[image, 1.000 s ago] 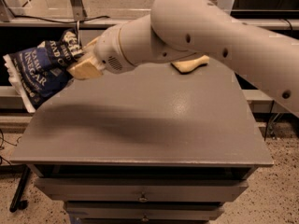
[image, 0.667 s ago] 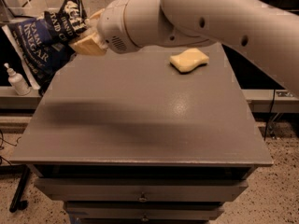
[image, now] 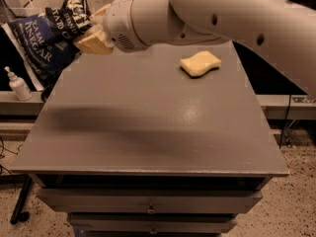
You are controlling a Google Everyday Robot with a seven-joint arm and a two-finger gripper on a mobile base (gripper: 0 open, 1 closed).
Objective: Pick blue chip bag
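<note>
The white arm [image: 212, 14] reaches from the upper right across the rear of the grey table [image: 148, 127]. Its claw [image: 88, 29], over the table's rear left corner, is clenched on the crumpled top of the blue chip bag [image: 42, 46]. The bag hangs off the table's left edge, clear of the surface. A yellow sponge [image: 200, 63] lies on the table near the rear right. A small white bottle [image: 19, 85] stands left of the table, below the bag.
</note>
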